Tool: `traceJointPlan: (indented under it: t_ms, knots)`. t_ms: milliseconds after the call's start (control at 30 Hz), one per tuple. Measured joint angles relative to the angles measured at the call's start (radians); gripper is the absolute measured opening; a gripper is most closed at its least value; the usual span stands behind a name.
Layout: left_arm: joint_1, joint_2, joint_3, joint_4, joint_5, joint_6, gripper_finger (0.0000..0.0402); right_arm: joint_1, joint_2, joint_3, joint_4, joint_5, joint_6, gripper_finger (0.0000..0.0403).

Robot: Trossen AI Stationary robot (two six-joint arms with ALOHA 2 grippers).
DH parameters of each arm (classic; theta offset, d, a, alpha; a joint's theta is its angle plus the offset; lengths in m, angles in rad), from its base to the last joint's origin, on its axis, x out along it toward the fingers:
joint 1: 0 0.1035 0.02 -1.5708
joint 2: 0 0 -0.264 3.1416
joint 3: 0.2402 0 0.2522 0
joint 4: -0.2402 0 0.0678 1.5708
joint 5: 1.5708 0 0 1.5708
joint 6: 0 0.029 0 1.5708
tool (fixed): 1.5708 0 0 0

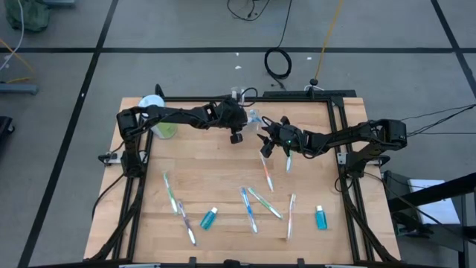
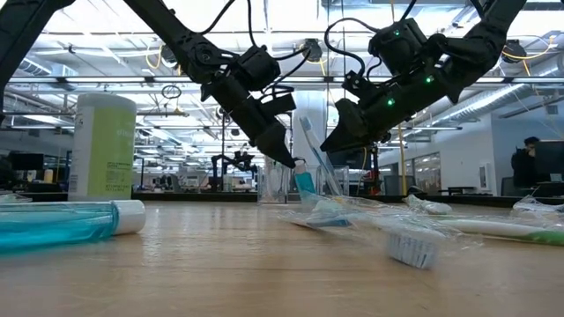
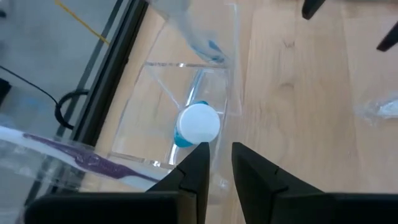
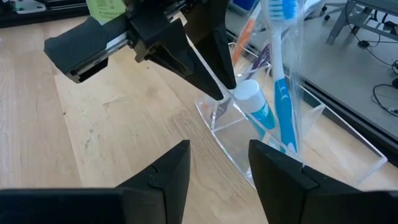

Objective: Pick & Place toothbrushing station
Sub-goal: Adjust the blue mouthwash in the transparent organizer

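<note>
The clear plastic cup (image 1: 254,119) stands at the table's far middle. It holds a wrapped blue toothbrush (image 4: 283,93), an orange one (image 4: 249,37) and a white-capped teal tube (image 3: 198,126). My left gripper (image 3: 221,165) reaches in from the left and is still part open around the cup's wall. My right gripper (image 4: 217,165) hovers open just right of and nearer than the cup, with nothing between its fingers. Several more toothbrushes (image 1: 249,208) and two teal tubes (image 1: 209,218) (image 1: 320,217) lie flat on the near half of the table. My left gripper is not yet pinching the cup's side wall at its rim (image 3: 227,146), one finger inside next to the tube's white cap and one finger (image 3: 249,168) outside. The fingers slant down from the table's left. In the low view the cup's bottom (image 2: 278,198) looks level with the table.
A tall green bottle with a white cap (image 1: 160,123) stands at the far left, behind my left arm. The black frame rail (image 3: 109,68) runs along the far edge just beyond the cup. Bare wood lies between the cup and the loose toothbrushes.
</note>
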Motion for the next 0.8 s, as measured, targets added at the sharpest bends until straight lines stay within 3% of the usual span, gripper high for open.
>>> traceJointPlan:
  t_ms: [100,267,800]
  knots:
    - [-0.003,0.000,0.000,0.003,-0.007,0.007,0.0066,0.000,0.000,0.000,0.000,0.000,0.000,0.0155]
    - [-0.003,0.000,0.000,0.008,-0.011,0.032,0.0010,0.000,0.000,0.000,0.000,0.000,0.000,0.0155]
    - [-0.014,-0.061,0.023,-0.032,0.000,0.045,0.0004,0.000,0.000,0.000,-0.015,0.000,-0.004,0.0155]
